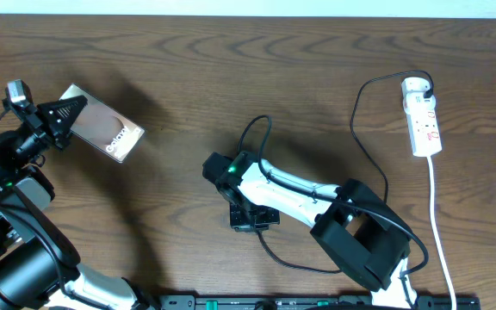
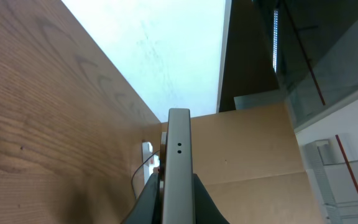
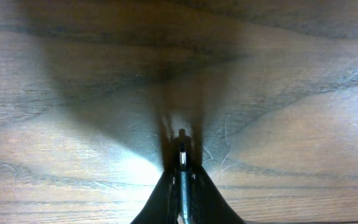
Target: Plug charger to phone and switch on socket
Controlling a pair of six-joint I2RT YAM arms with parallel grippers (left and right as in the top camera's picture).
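The phone [image 1: 108, 131] is a light pinkish-bronze slab with white "Galaxy" lettering. It is held tilted above the table's left side, with my left gripper [image 1: 69, 110] shut on its end. In the left wrist view the phone [image 2: 179, 155] shows edge-on between the closed jaws. The charger's thin black cable [image 1: 254, 127] loops at the table's middle. My right gripper [image 1: 213, 166] is shut on its small plug tip [image 3: 181, 151], just above the wood. The cable runs right to a black adapter [image 1: 426, 86] plugged into the white socket [image 1: 423, 116] at the far right.
The socket's white cord [image 1: 437, 215] runs down to the front edge on the right. The black cable also trails under my right arm [image 1: 351, 220]. A cardboard box [image 2: 253, 143] stands beyond the table in the left wrist view.
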